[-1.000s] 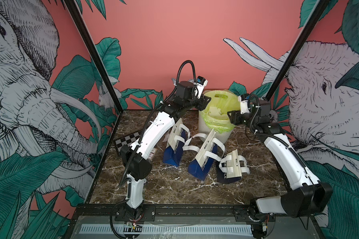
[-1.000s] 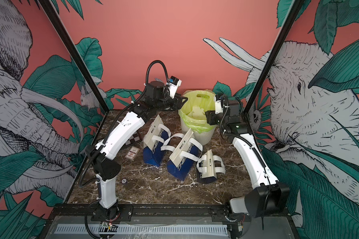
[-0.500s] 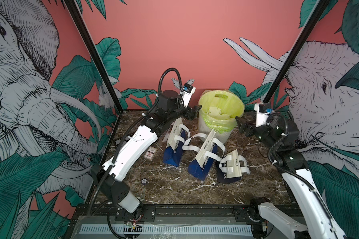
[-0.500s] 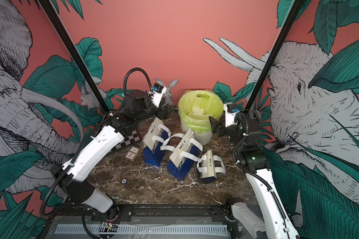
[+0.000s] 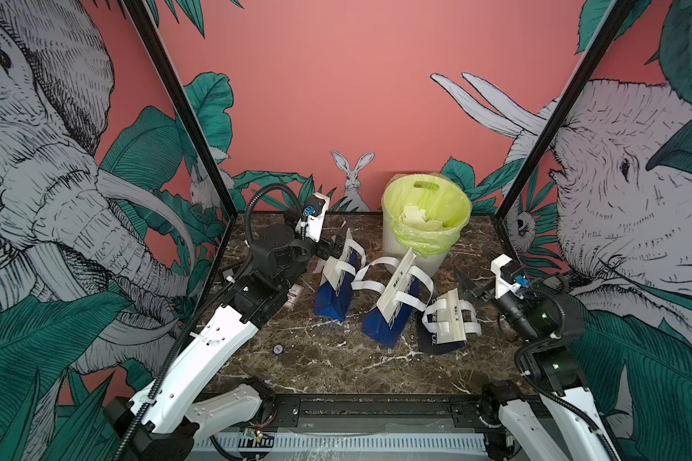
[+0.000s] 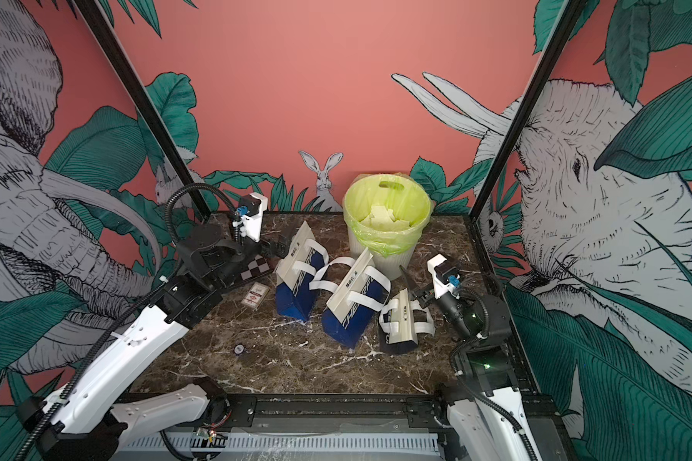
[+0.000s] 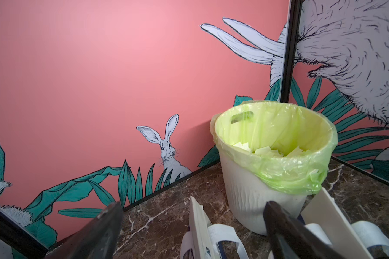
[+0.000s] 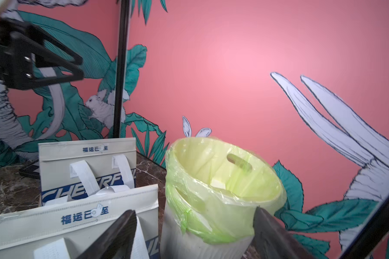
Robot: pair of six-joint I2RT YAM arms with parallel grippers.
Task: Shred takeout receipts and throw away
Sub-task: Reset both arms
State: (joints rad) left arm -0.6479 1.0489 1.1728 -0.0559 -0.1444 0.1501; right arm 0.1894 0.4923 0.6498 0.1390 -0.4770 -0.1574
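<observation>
The only receipt paper in sight is already torn: pale scraps of the takeout receipts [image 5: 416,217] lie loose in the bottom of the bin [image 5: 388,207], inside its yellow-green liner, at the back of the worktop [image 5: 316,371]. They show again from the left wrist [image 7: 267,150]. I can find no whole slip on the bags or on the marble, though the bags' far faces are hidden. Such paper is probably almost weightless, limp and quick to tear. A whole slip would best be pinched at a free edge, the two claws close together so that the tear runs between them. Scraps this light could cling to a pad or drift past the rim, so they want releasing low over the liner. The left claw [image 7: 192,208] stands wide open with nothing between its dark fingers, beside the leftmost bag and looking toward the bin. The right claw [image 8: 194,212] is also parted and empty, near the smallest bag and well short of the bin. On the nearer bag [image 8: 76,219] the cream flap carries blue Chinese characters, 福运 then one half covered by a hand emblem, then 至. The farther bag [image 8: 88,161] repeats them above a blue band reading "CHE…RF…L", straps hiding the rest. A small red-and-white card [image 6: 255,297] lies flat by the left arm, its print too small to read.
</observation>
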